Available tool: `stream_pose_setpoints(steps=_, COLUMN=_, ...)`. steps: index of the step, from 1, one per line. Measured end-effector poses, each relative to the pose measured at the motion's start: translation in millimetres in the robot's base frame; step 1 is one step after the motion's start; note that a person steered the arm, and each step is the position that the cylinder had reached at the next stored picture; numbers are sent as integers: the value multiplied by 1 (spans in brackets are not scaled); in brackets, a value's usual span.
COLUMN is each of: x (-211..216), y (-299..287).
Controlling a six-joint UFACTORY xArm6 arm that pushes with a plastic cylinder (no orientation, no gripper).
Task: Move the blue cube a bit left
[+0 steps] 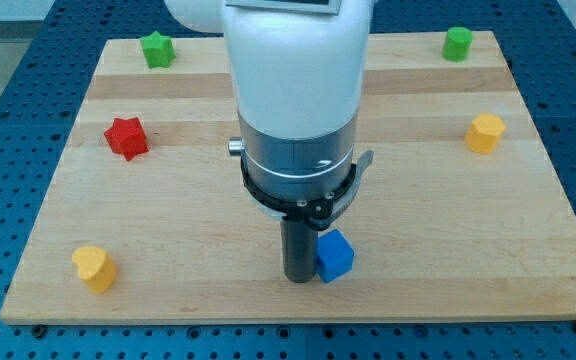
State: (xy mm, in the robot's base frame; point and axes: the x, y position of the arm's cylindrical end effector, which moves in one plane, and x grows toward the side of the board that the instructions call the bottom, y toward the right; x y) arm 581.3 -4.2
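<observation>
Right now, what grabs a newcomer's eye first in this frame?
The big white arm fills the view's centre, with my tip planted near the board's bottom edge. The blue cube sits right against the tip's right side. Around the edges, the red star-shaped block at the view's left stands out most.

Blue cube (336, 256) on wooden board, low centre, slightly turned

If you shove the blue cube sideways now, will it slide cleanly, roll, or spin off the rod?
The blue cube has flat faces, so it likely slides on the smooth wooden board, not rolls. It sits corner-on beside my tip, on its right, so it may twist.
</observation>
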Motion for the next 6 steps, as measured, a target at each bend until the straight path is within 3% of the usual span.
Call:
stream_pose_setpoints(steps=3, x=0, y=-35)
stream_pose_setpoints(steps=6, x=-19, y=-25)
